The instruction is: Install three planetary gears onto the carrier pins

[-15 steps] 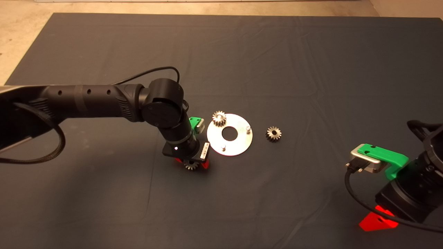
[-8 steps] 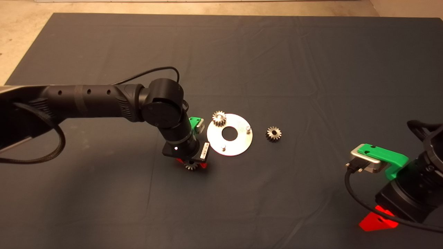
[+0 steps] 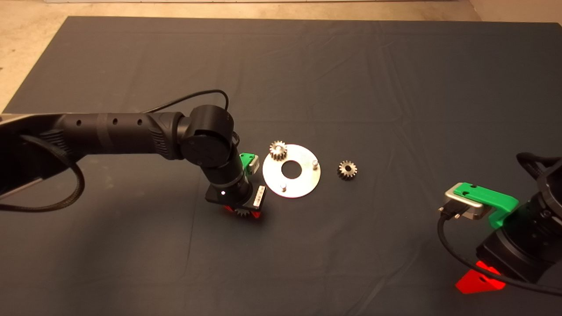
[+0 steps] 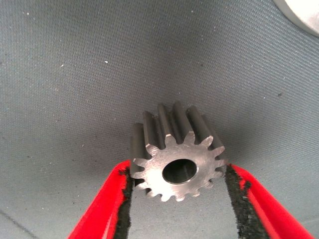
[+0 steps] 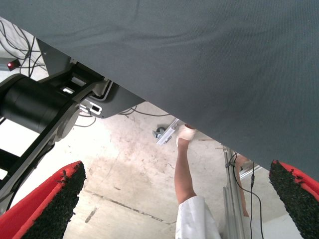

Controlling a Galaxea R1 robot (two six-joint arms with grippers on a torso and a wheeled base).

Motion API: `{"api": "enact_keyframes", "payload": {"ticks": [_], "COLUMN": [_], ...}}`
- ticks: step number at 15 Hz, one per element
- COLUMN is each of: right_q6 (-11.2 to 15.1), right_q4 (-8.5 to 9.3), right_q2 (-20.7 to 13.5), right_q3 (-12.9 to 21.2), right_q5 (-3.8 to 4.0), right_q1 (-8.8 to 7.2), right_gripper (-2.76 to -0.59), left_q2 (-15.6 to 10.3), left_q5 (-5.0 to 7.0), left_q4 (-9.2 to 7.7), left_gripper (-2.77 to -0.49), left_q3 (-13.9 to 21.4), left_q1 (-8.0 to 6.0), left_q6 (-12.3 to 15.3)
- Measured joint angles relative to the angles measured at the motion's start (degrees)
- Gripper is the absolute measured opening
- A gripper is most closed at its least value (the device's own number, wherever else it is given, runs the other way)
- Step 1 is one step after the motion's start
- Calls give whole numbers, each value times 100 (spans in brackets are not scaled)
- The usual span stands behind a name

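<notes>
My left gripper [image 3: 241,213] stands on the mat just left of and in front of the silver disc [image 3: 303,175]. It is shut on one planetary gear [image 4: 179,167]; both black pads [image 4: 125,191] touch its teeth, and it sits at mat level. A second gear [image 3: 278,150] sits on the disc's far-left carrier pin. Two bare pins [image 3: 314,163] [image 3: 283,187] stand upright near the rim. The third gear [image 3: 347,170] lies on the mat right of the disc. My right gripper [image 3: 478,281] is parked at the lower right, open and empty.
The dark mat [image 3: 351,79] covers the table, with pale floor beyond its far edge. The disc's edge shows in the left wrist view [image 4: 305,14]. The right wrist view looks past the mat's edge at the floor, a person's leg [image 5: 183,174] and the robot's base [image 5: 35,107].
The left arm has shifted a little over the gear, which is now more hidden under the wrist. The right arm, the disc and the other gears have not moved.
</notes>
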State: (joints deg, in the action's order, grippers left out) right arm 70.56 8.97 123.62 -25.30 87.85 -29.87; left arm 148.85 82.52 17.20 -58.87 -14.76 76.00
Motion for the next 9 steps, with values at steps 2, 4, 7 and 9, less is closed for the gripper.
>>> {"api": "enact_keyframes", "payload": {"ticks": [2,4,7,9], "right_q6": [0,0,0,0], "right_q4": [0,0,0,0], "right_q2": [0,0,-13,-15], "right_q3": [0,0,0,2], "right_q5": [0,-2,0,0], "right_q1": [-1,0,-1,0], "right_gripper": [-61,-61,-61,-61], "left_q2": [0,0,9,20], "left_q5": [0,0,-7,-20], "left_q4": [2,0,-1,-1], "left_gripper": [-204,-204,-204,-204], "left_q3": [0,0,-68,-193], "left_q1": [0,0,0,-1], "left_q6": [0,2,24,163]}}
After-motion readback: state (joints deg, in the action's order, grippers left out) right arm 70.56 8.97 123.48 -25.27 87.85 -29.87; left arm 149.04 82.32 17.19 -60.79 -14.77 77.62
